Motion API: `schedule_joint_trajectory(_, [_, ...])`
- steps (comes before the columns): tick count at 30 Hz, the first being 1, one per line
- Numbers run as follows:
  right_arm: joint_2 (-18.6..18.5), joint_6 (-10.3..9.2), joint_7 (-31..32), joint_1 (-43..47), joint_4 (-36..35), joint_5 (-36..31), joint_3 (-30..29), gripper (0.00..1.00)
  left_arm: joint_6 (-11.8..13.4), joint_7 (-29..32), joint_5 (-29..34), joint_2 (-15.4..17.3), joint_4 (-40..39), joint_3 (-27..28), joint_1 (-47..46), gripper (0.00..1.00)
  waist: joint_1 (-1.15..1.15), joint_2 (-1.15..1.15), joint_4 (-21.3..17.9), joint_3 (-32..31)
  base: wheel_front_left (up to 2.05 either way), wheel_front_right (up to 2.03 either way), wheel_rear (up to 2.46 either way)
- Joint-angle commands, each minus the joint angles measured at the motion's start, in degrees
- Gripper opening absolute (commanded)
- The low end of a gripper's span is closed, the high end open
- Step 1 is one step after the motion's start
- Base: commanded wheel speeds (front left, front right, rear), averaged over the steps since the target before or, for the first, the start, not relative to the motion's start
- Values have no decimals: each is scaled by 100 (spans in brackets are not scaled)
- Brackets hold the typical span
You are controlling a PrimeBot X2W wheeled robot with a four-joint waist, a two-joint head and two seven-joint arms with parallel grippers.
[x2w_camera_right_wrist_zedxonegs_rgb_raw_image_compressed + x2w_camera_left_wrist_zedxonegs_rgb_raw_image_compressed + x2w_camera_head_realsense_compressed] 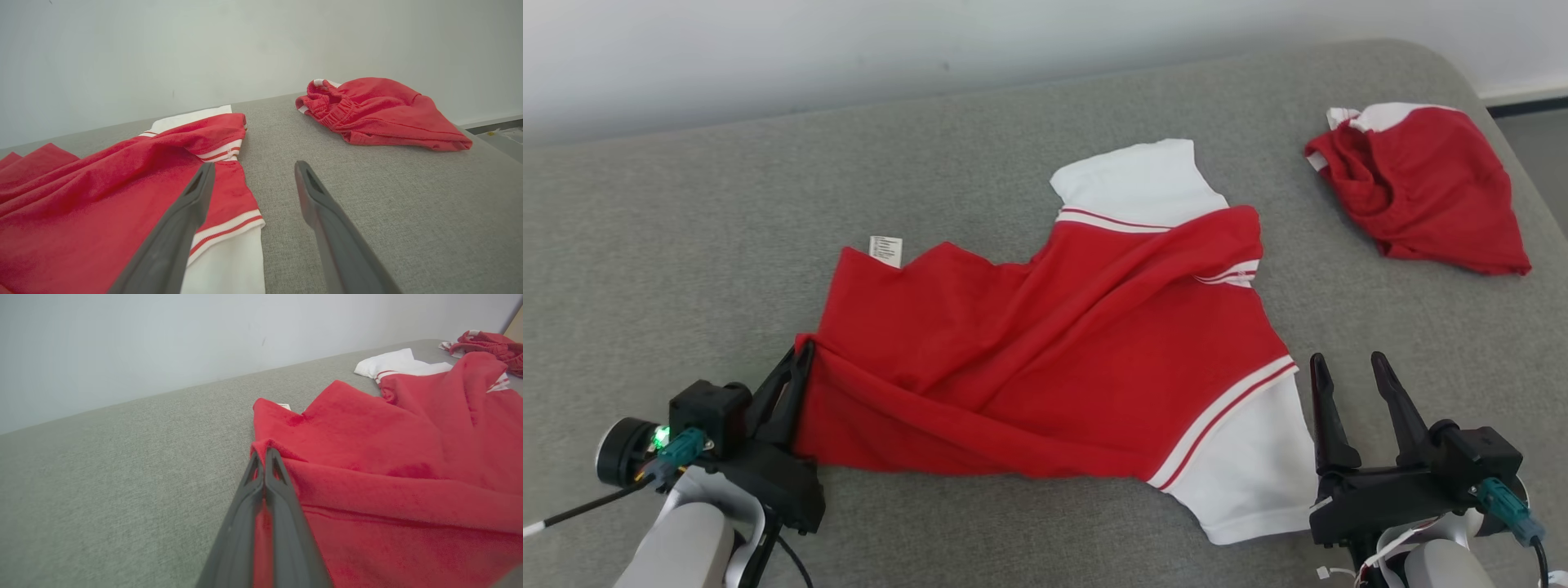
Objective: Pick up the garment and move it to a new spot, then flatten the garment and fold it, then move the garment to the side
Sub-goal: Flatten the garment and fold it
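Lower left of the head view: left gripper, jaws pressed together on the middle of the garment's left edge. In the left wrist view red cloth shows pinched between them at the tips, the fabric bunching up around the pinch.

Lower right: right gripper, jaws spread wide, nothing between them. They hang over bare grey table, just beside the white near sleeve and not touching it. In the right wrist view that sleeve shows through the left part of the gap.

Centre: the garment, red with white sleeves, lies across the frame with its long axis left to right, hem end left and sleeves right. It is creased, with a diagonal fold rolled over the body. A care label pokes out at the far left edge; the far sleeve points up the frame.

Likely step: flattening. The right arm is nearer the sleeve end; its target lies to its left.

Upper right, well apart: a second red garment, crumpled.
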Motion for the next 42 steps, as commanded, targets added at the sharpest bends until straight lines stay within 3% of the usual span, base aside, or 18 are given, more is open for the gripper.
schedule_joint_trajectory(1, [33,-16,0,-34,2,-24,-24,100,-7,-44,-35,-39,167,-40,-137,0,-1,-1,-154,158,0,0,0])
schedule_joint_trajectory(3, [50,-16,0,-5,18,-55,-58,100,-1,-57,31,-94,271,-54,-251,48,-1,-1,-114,130,0,0,0])
schedule_joint_trajectory(4, [57,-16,0,9,26,-65,-57,100,-1,-61,53,-144,245,-10,-286,100,-1,-1,-86,114,0,0,0])
schedule_joint_trajectory(14, [30,-16,0,168,39,-43,-106,100,124,-55,483,-494,-644,537,399,100,-1,-1,314,-162,0,0,0])
schedule_joint_trajectory(21, [39,-16,0,274,-4,-25,-115,100,100,-56,731,-561,-1285,824,1117,100,-1,-1,546,-232,0,0,0])
schedule_joint_trajectory(42, [-79,-16,0,181,-80,-1,-25,100,-7,-57,585,-582,-272,632,845,100,-1,-1,200,-51,0,0,0])
